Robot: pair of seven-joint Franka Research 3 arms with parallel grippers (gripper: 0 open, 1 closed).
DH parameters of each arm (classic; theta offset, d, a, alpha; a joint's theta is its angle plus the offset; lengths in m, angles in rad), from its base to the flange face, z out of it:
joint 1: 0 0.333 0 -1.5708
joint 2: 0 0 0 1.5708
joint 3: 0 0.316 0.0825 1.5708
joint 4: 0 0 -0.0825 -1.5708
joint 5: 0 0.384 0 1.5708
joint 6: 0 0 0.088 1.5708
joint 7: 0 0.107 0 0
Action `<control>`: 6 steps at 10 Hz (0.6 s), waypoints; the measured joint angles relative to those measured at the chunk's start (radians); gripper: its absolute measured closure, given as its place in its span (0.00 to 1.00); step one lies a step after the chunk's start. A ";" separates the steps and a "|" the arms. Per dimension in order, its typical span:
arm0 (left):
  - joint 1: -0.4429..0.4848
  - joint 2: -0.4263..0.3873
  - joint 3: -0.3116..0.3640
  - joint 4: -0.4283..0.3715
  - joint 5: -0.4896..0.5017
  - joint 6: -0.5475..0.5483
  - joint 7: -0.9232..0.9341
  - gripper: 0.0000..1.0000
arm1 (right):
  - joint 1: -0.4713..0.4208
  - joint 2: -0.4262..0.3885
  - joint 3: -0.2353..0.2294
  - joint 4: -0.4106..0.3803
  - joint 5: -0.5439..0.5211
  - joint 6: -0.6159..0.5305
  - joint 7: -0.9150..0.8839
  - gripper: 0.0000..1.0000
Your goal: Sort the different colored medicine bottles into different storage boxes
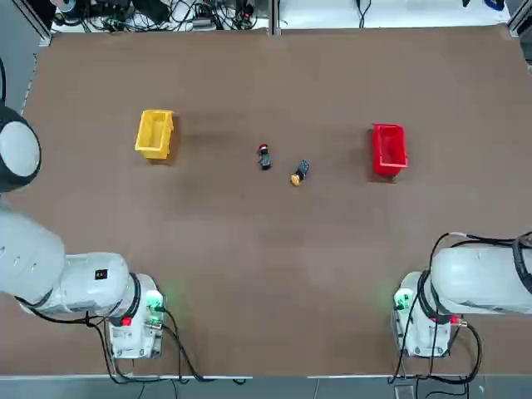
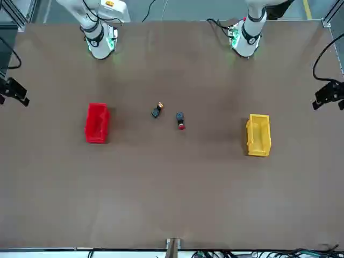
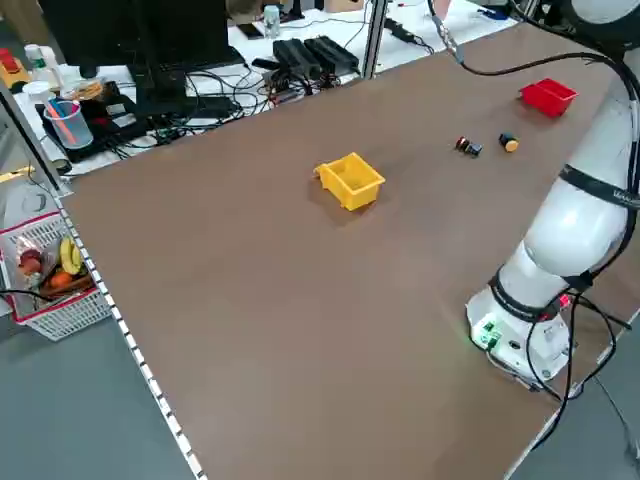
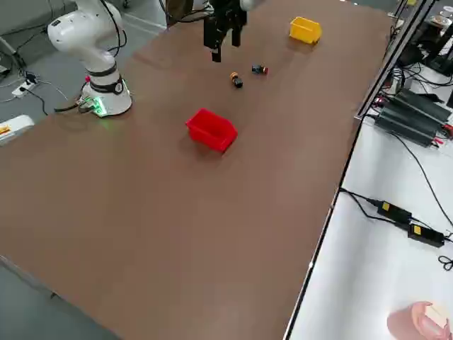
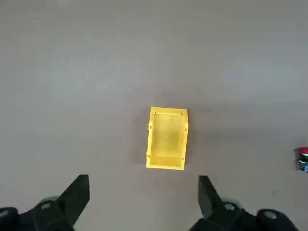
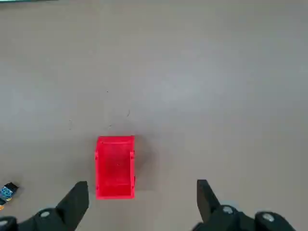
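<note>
Top view: red-cap bottle (image 1: 264, 155) and yellow-cap bottle (image 1: 299, 173) lie on their sides mid-table, near each other but apart, between the yellow box (image 1: 155, 133) on the robot's left and the red box (image 1: 388, 150) on its right; both boxes look empty. Left gripper (image 5: 143, 197) hangs high over the yellow box, fingers spread wide, nothing held; right gripper (image 6: 142, 199) likewise over the red box, fingers apart and empty. Risks, as I judge them: the bottles are tiny and lying down, so a pinch could roll one away or squirt it out of the fingers; being close together, a descent on one may knock the other; each cap's matching box sits on the far side from it, so a colour mix-up or the arms crossing mid-table is possible. No readable brand or writing anywhere; one bottle shows a bluish label, illegible.
</note>
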 joint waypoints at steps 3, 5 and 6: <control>-0.001 0.001 -0.001 -0.003 0.000 0.000 0.002 0.00 | 0.000 0.000 0.002 0.000 0.001 0.000 0.000 0.01; -0.012 0.010 -0.017 -0.011 -0.014 -0.003 -0.003 0.00 | 0.005 0.000 0.011 -0.001 0.002 0.001 0.000 0.00; -0.036 0.023 -0.044 -0.012 -0.016 -0.006 -0.036 0.00 | 0.017 0.001 0.015 -0.003 0.002 0.010 0.000 0.00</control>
